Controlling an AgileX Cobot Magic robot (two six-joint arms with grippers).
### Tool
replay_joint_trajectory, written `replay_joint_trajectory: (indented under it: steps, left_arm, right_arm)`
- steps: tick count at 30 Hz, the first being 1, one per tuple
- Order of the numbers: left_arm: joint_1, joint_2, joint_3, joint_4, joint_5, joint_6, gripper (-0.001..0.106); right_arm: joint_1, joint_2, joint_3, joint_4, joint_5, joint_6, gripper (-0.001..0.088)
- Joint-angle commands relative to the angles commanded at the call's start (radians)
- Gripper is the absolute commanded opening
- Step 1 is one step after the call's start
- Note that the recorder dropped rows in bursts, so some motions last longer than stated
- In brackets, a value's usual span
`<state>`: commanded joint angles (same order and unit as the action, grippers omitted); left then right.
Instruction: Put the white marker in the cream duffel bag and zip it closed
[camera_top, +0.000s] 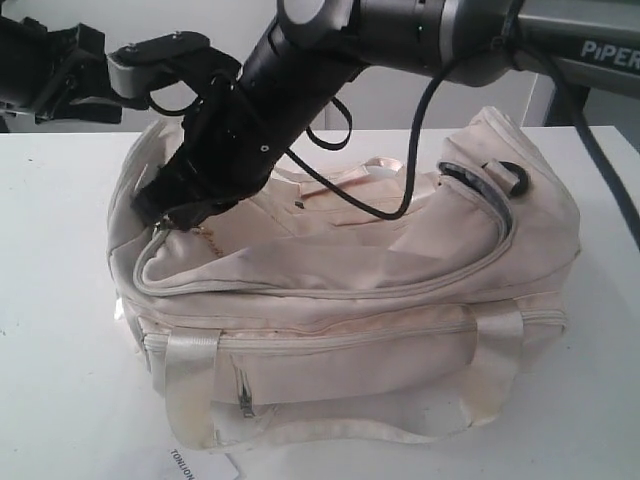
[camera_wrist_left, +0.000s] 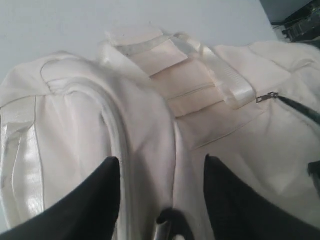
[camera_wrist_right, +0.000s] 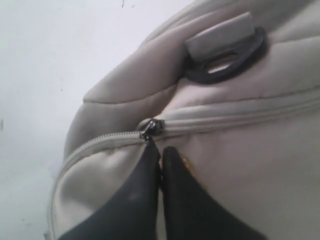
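Where the zip begins, the right end effector (camera_wrist_right: 160, 151) is seen with its fingers pressed together just under the slider (camera_wrist_right: 149, 129), whose pull appears to be pinched between them. Open jaws are shown on the left end effector (camera_wrist_left: 160, 159), held above the bag (camera_top: 400, 300) with nothing gripped. No marker is seen anywhere; it is judged to be already inside. A dark gap (camera_top: 480, 188) is shown at the bag's far end, so the zip is judged unclosed, and drawing it across is what is left.
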<state>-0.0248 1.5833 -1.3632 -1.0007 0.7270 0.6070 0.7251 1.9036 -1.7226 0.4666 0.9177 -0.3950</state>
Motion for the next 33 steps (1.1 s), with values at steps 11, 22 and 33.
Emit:
replay_joint_trajectory:
  steps: [11, 22, 33]
  left_arm:
    - [-0.198, 0.035, 0.0, 0.151, -0.22, 0.126, 0.056]
    - [-0.266, 0.071, 0.0, 0.385, -0.308, -0.009, 0.056]
    - [-0.266, 0.118, 0.006, 0.383, -0.259, -0.009, 0.016]
  right_arm:
    - [0.0, 0.0, 0.0, 0.03, -0.002, 0.039, 0.0]
    - [0.0, 0.0, 0.0, 0.03, 0.001, 0.039, 0.0]
    - [0.0, 0.0, 0.0, 0.03, 0.001, 0.039, 0.0]
